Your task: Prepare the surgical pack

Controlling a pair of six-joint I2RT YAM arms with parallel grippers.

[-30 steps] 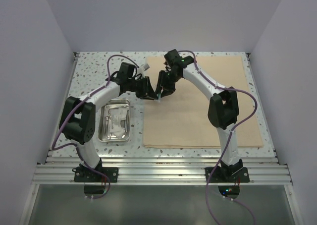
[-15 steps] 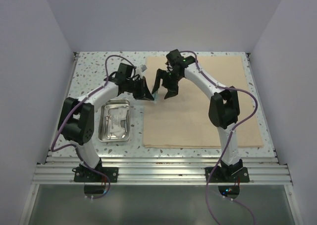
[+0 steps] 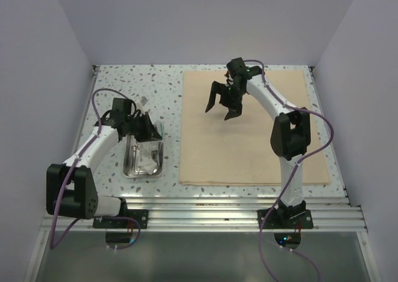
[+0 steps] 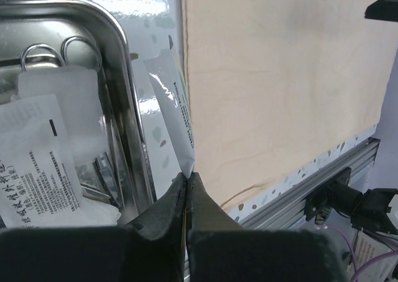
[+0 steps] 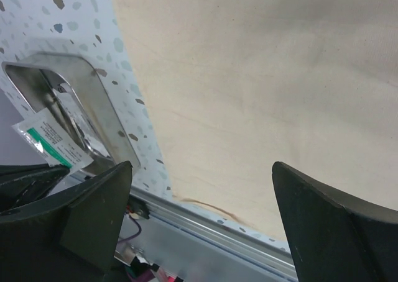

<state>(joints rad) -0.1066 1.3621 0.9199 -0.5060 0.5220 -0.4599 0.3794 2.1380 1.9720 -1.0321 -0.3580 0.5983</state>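
Packet [image 4: 166, 105] is pinched in the tightly closed left gripper [image 4: 186, 179] near the tray [image 4: 124, 64]; right gripper [image 3: 221, 110] hangs spread wide, empty, above the cloth [image 3: 249, 151]

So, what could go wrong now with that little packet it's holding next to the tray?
1. The left gripper pinches the packet only by its very tip, so the packet might slip out or swing.
2. The packet hangs right at the tray's rim, not clearly over the inside. If it is let go here, it may catch on the rim or land on the table.
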